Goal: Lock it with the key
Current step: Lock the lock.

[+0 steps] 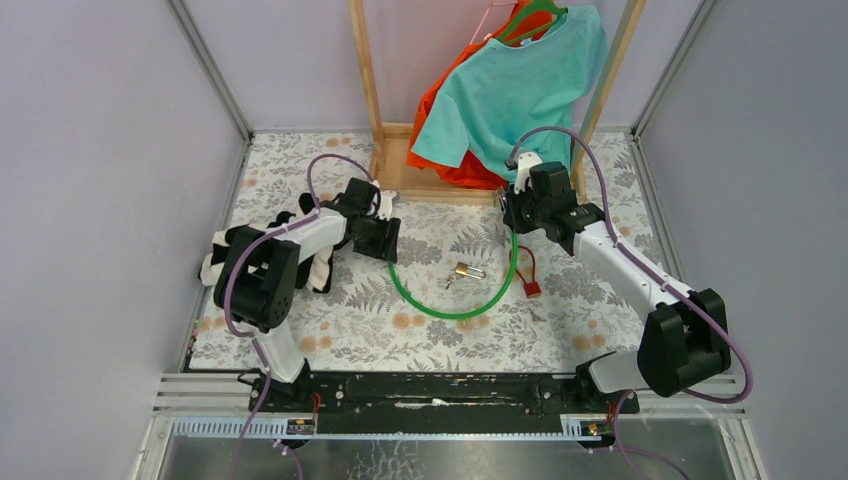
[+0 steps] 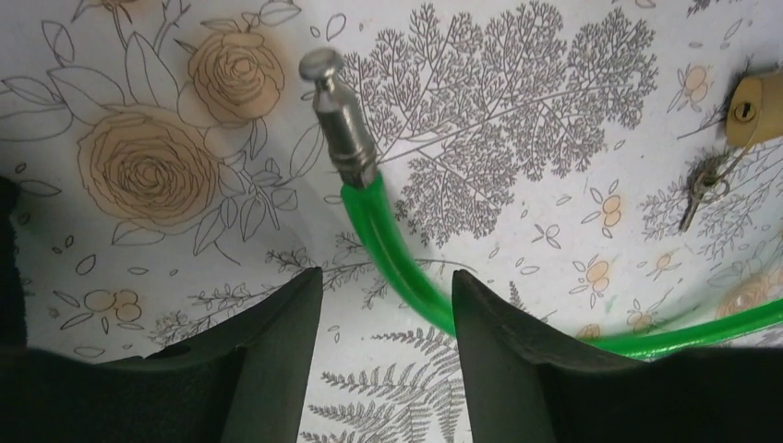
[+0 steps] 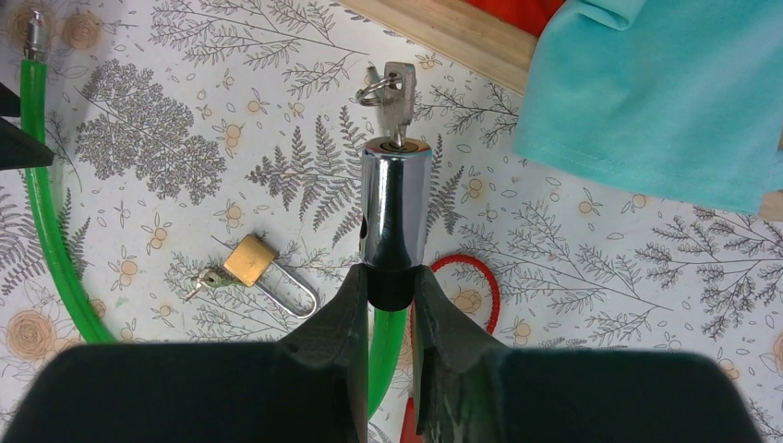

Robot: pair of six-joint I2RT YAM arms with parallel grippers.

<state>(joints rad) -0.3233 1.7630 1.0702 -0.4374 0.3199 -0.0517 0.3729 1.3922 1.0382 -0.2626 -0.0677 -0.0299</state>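
While right fingers (image 3: 323,360) clench the lock barrel (image 3: 395,208), left fingers (image 2: 277,351) parted, green cable (image 2: 388,249) partly hidden.

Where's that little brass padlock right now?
In the top view, the brass padlock lies mid-table inside the green cable loop, left of the red tag.

The left arm (image 1: 300,238) reaches forward and to the right from its base, its wrist turned downward. The left gripper (image 1: 378,238) hangs low, and its two dark fingers (image 2: 277,341) stand apart with nothing clamped between them. The right arm (image 1: 620,262) stretches forward and to the left. The right gripper (image 1: 512,212) tilts downward, its jaws pressed on the neck of the cable lock (image 3: 394,203), just under the chrome barrel
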